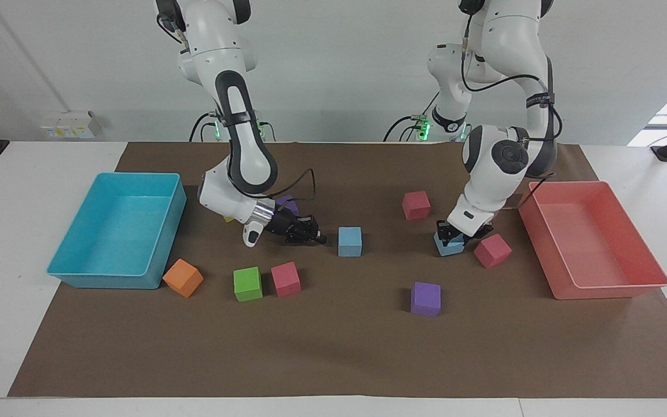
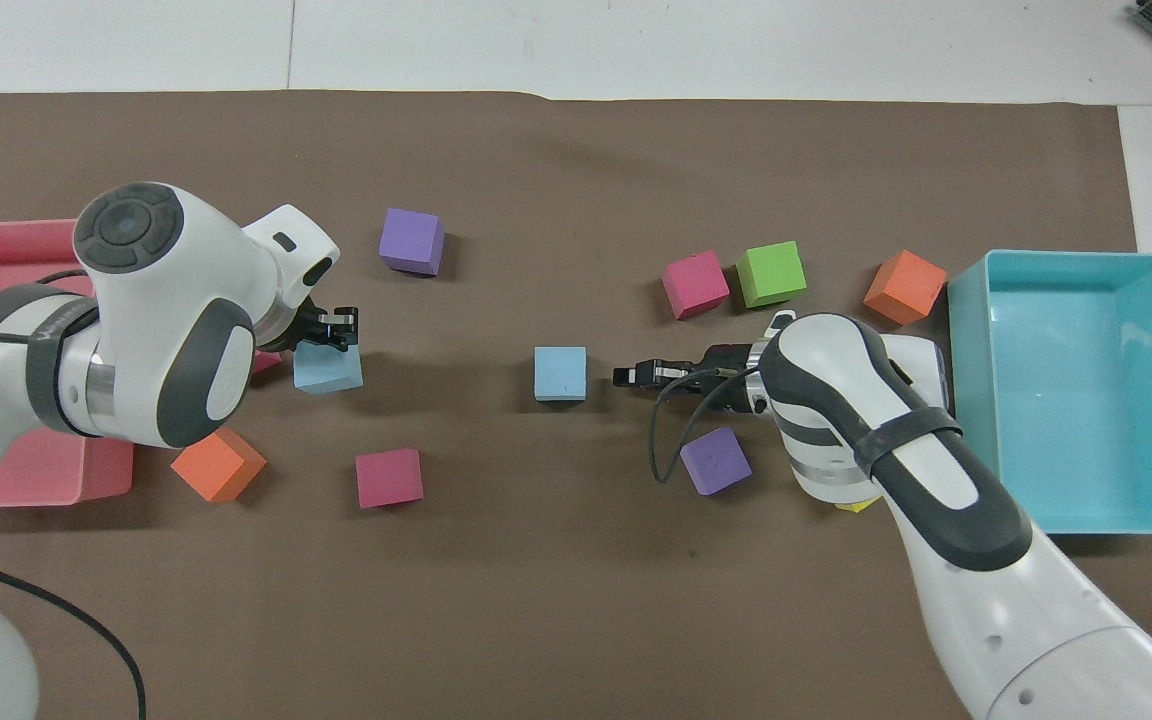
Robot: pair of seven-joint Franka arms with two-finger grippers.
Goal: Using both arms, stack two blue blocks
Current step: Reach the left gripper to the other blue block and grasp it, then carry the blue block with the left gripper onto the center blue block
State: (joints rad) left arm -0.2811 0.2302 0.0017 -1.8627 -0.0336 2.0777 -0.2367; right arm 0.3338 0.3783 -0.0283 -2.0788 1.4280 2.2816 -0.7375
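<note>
The left arm's black two-finger gripper (image 1: 453,237) is clamping down on one small sky-blue foam cube (image 1: 449,246), its fingers pinching the top of the block toward the left arm's end of the brown paper mat (image 1: 333,359). Whether that cube is sitting on the mat or lifting just clear of it, I cannot tell. A pink-red foam cube (image 1: 492,250) is lying just beside it, between it and the big salmon-pink plastic tray (image 1: 594,289).

Over in the middle, the second sky-blue foam cube (image 1: 350,241) is resting flat on the mat, untouched. The right arm's black gripper (image 1: 317,236) is reaching out low and sideways, fingertips pressed together on nothing, pointing straight at that middle cube and hovering just beside it with a small gap showing.

Around them, a purple foam cube (image 1: 425,299) is sitting farther from the robots than both blue blocks. A bright green cube (image 1: 248,284) and a magenta-pink cube (image 1: 285,278) are lying side by side, with an orange cube (image 1: 183,277) next to the large turquoise plastic tray (image 1: 73,272) at the right arm's end. Another pink cube (image 1: 416,205) is sitting nearer the robots, and a second purple cube (image 2: 715,461) is tucked under the right arm's wrist. From overhead, a second orange cube (image 2: 218,465) is showing beside the pink tray
</note>
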